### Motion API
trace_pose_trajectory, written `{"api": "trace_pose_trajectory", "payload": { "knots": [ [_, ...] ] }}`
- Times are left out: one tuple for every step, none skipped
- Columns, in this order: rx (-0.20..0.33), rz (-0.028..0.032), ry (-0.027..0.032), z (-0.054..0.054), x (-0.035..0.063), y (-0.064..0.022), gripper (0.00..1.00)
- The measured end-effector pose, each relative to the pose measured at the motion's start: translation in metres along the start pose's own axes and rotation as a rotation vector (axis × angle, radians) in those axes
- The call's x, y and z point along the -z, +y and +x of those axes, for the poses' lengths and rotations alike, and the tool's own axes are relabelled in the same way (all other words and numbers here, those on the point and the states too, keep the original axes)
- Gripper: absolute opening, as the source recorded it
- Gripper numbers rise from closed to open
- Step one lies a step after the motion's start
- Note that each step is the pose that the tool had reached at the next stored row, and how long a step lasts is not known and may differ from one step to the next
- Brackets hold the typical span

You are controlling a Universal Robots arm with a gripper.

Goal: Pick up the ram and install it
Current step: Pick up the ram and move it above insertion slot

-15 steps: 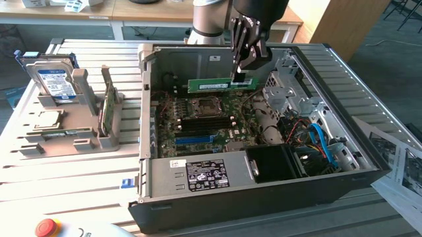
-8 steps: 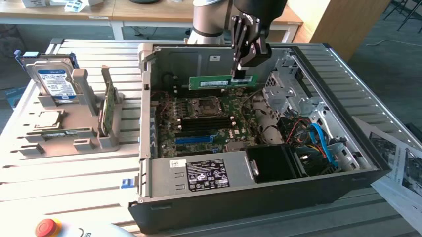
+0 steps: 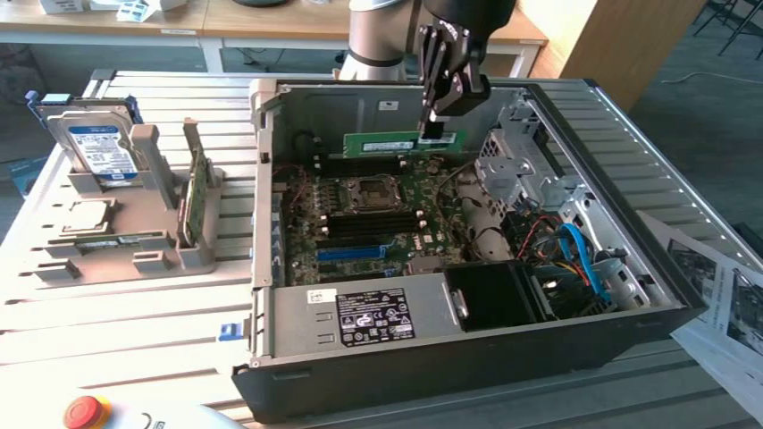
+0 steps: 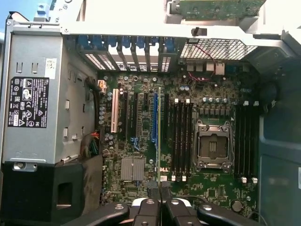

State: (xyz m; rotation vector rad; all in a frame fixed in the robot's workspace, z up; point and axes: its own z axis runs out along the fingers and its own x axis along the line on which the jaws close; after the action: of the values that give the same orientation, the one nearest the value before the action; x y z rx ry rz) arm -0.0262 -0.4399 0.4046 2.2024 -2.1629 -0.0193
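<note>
The ram (image 3: pixel 381 143) hangs over the open computer case (image 3: pixel 477 362), held high above the middle of the motherboard. The tool (image 3: pixel 437 134) is closed narrowly on it, pinching the stick near the end towards the exterior view's right.

The exterior view shows the ram's broad green face with its white label. The stick stands on its long edge, its long axis level and running from the exterior view's left to its right. This view also takes in the desk (image 3: pixel 120 322) beside the case. A grey rack (image 3: pixel 149 241) there carries an upright hard drive (image 3: pixel 96 147), a second green board (image 3: pixel 195 192) on edge and a square metal chip (image 3: pixel 86 214) lying flat. A red button (image 3: pixel 86 411) sits at the near edge, and printed sheets (image 3: pixel 727 304) lie at the exterior view's right.

The wrist view looks straight down the stick's top edge. From there the ram (image 4: pixel 159 136) is a thin pale line running out from between the tool's two fingers (image 4: pixel 149 207). It lies parallel to the black memory slots (image 4: pixel 181 139) and the blue slot (image 4: pixel 154 117). The line falls between the blue slot and a black one, to one side of the empty processor socket (image 4: pixel 212 146). Its face and label are hidden here. The power supply (image 4: pixel 33 103) with its black label fills one side of the case.
</note>
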Motion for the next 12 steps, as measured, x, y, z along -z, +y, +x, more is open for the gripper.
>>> {"api": "trace_pose_trajectory", "payload": {
  "knots": [
    [0.0,0.0,-0.0001,-0.001,-0.0001,-0.0003,0.12],
    [0.0,-0.0001,0.0,-0.002,-0.0001,-0.0006,0.12],
    [0.0,-0.0001,0.0,-0.004,-0.0001,-0.001,0.12],
    [0.0,-0.0001,0.0001,-0.005,-0.0001,-0.0013,0.12],
    [0.0,0.0,0.0001,-0.007,-0.0001,-0.0016,0.12],
    [0.0,-0.0001,0.0001,-0.008,-0.0002,-0.002,0.12],
    [0.0,0.0,0.0,-0.01,-0.0002,-0.0023,0.12],
    [0.0,0.0,0.0,-0.012,-0.0003,-0.0026,0.12],
    [0.0,0.0,0.0,-0.014,-0.0003,-0.0029,0.12],
    [0.0,0.0001,0.0,-0.016,-0.0004,-0.0033,0.12],
    [0.0,0.0,0.0002,-0.018,-0.0004,-0.0036,0.12],
    [0.0,0.0,0.0001,-0.02,-0.0005,-0.0039,0.12]
  ]
}}
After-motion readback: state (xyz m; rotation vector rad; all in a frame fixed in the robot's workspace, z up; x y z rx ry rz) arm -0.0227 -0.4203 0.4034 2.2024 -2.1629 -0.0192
